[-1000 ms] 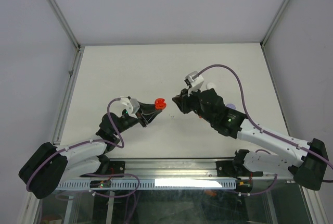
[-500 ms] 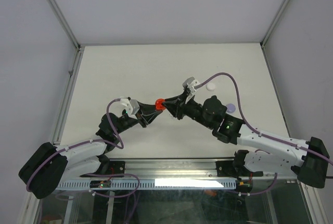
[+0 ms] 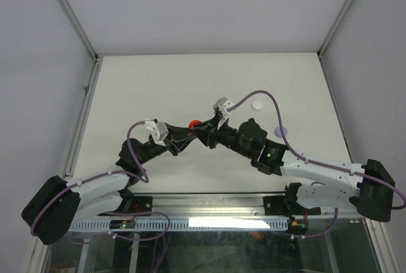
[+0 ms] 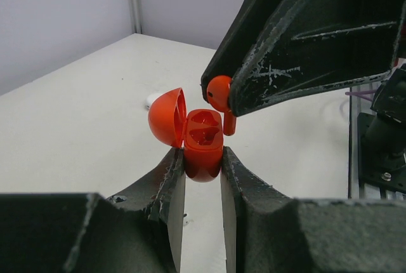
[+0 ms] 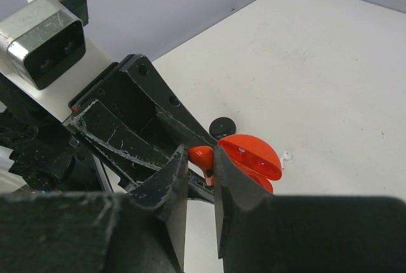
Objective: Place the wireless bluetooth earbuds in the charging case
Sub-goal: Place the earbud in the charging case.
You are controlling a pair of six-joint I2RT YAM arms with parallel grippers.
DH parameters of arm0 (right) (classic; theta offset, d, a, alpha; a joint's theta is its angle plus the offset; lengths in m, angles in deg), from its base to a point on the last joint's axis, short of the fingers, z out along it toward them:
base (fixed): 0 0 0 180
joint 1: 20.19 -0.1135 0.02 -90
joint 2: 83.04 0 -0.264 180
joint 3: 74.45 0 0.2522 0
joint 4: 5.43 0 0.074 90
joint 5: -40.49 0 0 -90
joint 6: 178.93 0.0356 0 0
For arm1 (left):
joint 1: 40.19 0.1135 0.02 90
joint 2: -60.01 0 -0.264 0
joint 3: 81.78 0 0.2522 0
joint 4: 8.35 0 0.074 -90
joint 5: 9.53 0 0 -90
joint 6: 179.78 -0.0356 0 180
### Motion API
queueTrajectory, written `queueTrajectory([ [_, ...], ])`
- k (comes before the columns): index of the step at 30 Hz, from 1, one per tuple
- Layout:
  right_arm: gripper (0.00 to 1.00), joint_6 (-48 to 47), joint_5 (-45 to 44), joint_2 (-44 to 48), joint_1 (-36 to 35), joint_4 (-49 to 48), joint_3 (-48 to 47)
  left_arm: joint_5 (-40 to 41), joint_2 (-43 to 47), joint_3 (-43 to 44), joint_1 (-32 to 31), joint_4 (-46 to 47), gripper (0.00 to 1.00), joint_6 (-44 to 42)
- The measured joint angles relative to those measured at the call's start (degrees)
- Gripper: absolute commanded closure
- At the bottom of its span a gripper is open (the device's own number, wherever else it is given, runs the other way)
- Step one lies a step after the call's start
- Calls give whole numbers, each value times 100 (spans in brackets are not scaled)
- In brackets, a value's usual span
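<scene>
My left gripper is shut on a red charging case, held upright above the table with its lid swung open and two empty wells showing. My right gripper is shut on a red earbud. In the left wrist view that earbud hangs stem down just above the right side of the case, pinched by the right gripper's fingers. From above, the two grippers meet at the red case over the table's middle.
A black round case and a tiny white earbud lie on the table beneath the grippers. A white round piece and a lavender case sit to the right. The rail runs along the near edge.
My right gripper has swung left with the red earbud, from well apart to right over the open case. The left gripper and case have barely moved.
</scene>
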Motion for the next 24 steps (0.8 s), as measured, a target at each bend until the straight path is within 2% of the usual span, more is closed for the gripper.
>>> queueTrajectory([
  [24,81,0,20,4,-4,-216,105,-37,90,0,0,22,100,15],
])
